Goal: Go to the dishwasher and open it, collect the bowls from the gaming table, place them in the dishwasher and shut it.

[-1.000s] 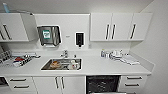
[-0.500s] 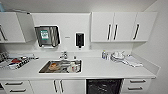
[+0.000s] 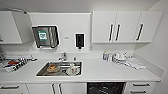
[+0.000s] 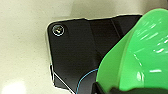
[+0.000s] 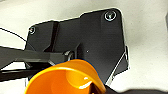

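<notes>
- You are facing a white kitchen tabletop (image 3: 105, 71) with a steel sink (image 3: 60, 69) at about 7 o'clock in the head view.
- The dishwasher's dark open interior (image 3: 106, 88) is showing at 5 o'clock, under the tabletop edge.
- Your left pincer is grasping the large translucent lime-green plastic bowl (image 4: 140, 57) by its rim.
- Your right pincer is grasping the small orange plastic bowl (image 5: 67, 78), looming close in the right wrist view.
- White wall cabinets (image 3: 125, 26) are hanging at 1 o'clock.
</notes>
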